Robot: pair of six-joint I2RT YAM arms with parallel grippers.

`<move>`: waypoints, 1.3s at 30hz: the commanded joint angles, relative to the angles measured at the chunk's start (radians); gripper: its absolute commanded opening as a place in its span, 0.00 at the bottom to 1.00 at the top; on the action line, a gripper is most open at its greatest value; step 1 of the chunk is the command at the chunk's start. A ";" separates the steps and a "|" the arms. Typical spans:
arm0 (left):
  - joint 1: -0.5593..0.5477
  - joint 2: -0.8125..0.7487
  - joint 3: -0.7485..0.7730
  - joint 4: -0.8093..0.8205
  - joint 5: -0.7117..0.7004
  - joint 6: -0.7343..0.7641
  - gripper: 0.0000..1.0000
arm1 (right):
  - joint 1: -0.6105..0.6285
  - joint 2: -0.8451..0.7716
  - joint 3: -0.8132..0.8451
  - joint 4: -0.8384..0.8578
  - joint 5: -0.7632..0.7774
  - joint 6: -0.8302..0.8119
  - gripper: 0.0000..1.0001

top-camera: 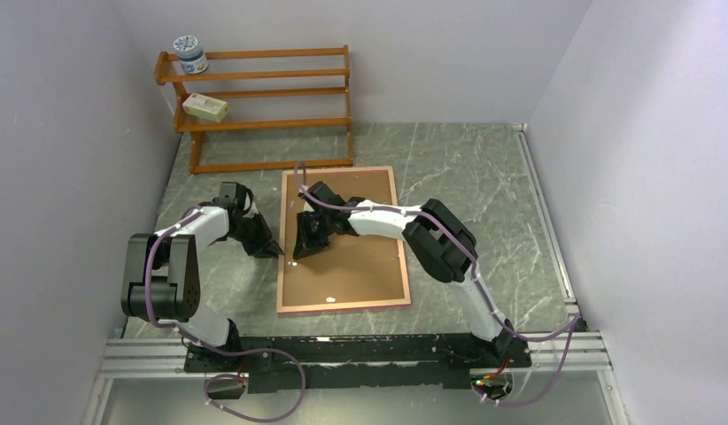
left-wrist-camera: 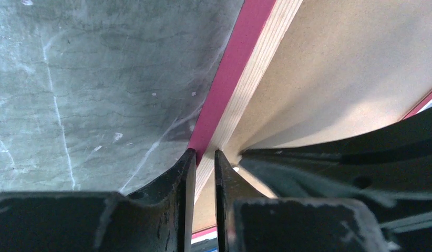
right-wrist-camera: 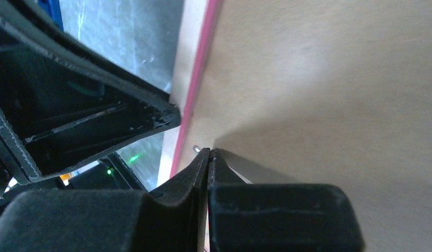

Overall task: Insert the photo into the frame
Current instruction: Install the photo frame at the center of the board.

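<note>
The frame (top-camera: 343, 307) lies face down on the table, its pink rim around the brown hardboard backing sheet (top-camera: 360, 257). The photo is hidden. My left gripper (top-camera: 274, 251) is at the frame's left edge. In the left wrist view its jaws (left-wrist-camera: 205, 153) stand narrowly apart astride the pink rail (left-wrist-camera: 229, 73), closed on it. My right gripper (top-camera: 300, 252) is shut, with its tips (right-wrist-camera: 209, 150) down on the backing (right-wrist-camera: 319, 79) just inside the left rail (right-wrist-camera: 201, 63), next to a small metal tab (right-wrist-camera: 195, 148).
A wooden slatted rack (top-camera: 263, 97) stands at the back left, with a jar (top-camera: 190, 53) and a small box (top-camera: 205, 107) on it. Walls close in left, right and behind. The arms' mounting rail (top-camera: 343, 350) runs along the near edge.
</note>
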 commanded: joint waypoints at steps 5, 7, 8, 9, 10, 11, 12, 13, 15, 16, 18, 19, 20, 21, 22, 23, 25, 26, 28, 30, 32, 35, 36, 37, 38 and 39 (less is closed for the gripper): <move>-0.017 -0.012 0.009 0.012 0.029 -0.005 0.17 | 0.062 0.026 -0.011 -0.022 -0.009 -0.033 0.05; -0.019 -0.012 0.005 0.014 0.029 -0.008 0.17 | 0.064 0.026 -0.017 -0.017 -0.010 -0.032 0.06; -0.021 -0.012 0.005 0.014 0.030 -0.009 0.17 | 0.065 0.027 -0.019 -0.013 -0.009 -0.031 0.06; -0.022 -0.012 0.004 0.013 0.029 -0.009 0.17 | 0.067 0.028 -0.022 -0.009 -0.010 -0.027 0.06; -0.024 -0.014 0.003 0.013 0.028 -0.009 0.17 | 0.070 0.030 -0.025 -0.003 -0.009 -0.025 0.07; -0.024 -0.015 0.003 0.013 0.027 -0.009 0.17 | 0.071 0.031 -0.029 0.002 -0.004 -0.023 0.07; -0.025 -0.016 0.002 0.011 0.026 -0.009 0.17 | 0.073 0.033 -0.032 0.008 0.000 -0.022 0.08; -0.026 -0.016 0.002 0.010 0.026 -0.009 0.17 | 0.074 0.034 -0.035 0.016 0.006 -0.019 0.08; -0.028 -0.019 0.002 0.007 0.023 -0.009 0.17 | 0.074 0.036 -0.039 0.022 0.024 -0.018 0.08; -0.029 -0.020 0.002 0.005 0.023 -0.010 0.17 | 0.073 0.036 -0.043 0.029 0.034 -0.017 0.08; -0.029 -0.021 0.003 0.003 0.023 -0.009 0.17 | 0.074 0.036 -0.052 0.051 0.046 -0.010 0.08; -0.030 -0.021 0.003 0.001 0.022 -0.008 0.17 | 0.074 0.036 -0.058 0.065 0.052 -0.007 0.08; -0.031 -0.022 0.004 -0.001 0.021 -0.008 0.17 | 0.075 0.039 -0.062 0.080 0.056 -0.002 0.08; -0.031 -0.023 0.004 -0.002 0.021 -0.007 0.17 | 0.075 0.042 -0.064 0.089 0.059 0.002 0.08; -0.031 -0.024 0.003 -0.004 0.021 -0.007 0.17 | 0.075 0.046 -0.066 0.099 0.063 0.006 0.08; -0.031 -0.025 0.004 -0.005 0.021 -0.008 0.16 | 0.076 0.047 -0.069 0.106 0.076 0.007 0.08; -0.031 -0.027 0.005 -0.010 0.020 -0.006 0.17 | 0.080 0.043 -0.083 0.125 0.094 0.012 0.07; -0.031 -0.029 0.004 -0.012 0.018 -0.006 0.17 | 0.082 0.040 -0.089 0.138 0.100 0.014 0.08; -0.031 -0.034 0.003 -0.015 0.016 -0.008 0.16 | 0.082 0.029 -0.103 0.158 0.113 0.018 0.08; -0.031 -0.041 0.001 -0.015 0.013 -0.011 0.17 | 0.081 0.010 -0.130 0.197 0.119 0.023 0.08; -0.031 -0.054 -0.003 -0.012 0.018 -0.023 0.17 | 0.082 -0.018 -0.161 0.241 0.127 0.018 0.11; -0.031 -0.084 0.004 -0.018 0.017 -0.037 0.19 | 0.081 -0.103 -0.234 0.340 0.150 -0.017 0.16; -0.031 -0.095 0.010 -0.022 0.012 -0.038 0.20 | 0.081 -0.138 -0.258 0.359 0.168 -0.028 0.17; -0.031 -0.104 0.016 -0.027 0.009 -0.037 0.20 | 0.081 -0.173 -0.282 0.375 0.186 -0.035 0.18; -0.031 -0.111 0.024 -0.030 0.005 -0.036 0.21 | 0.079 -0.206 -0.308 0.391 0.203 -0.039 0.19; -0.031 -0.118 0.032 -0.033 0.001 -0.034 0.22 | 0.078 -0.239 -0.330 0.400 0.219 -0.042 0.19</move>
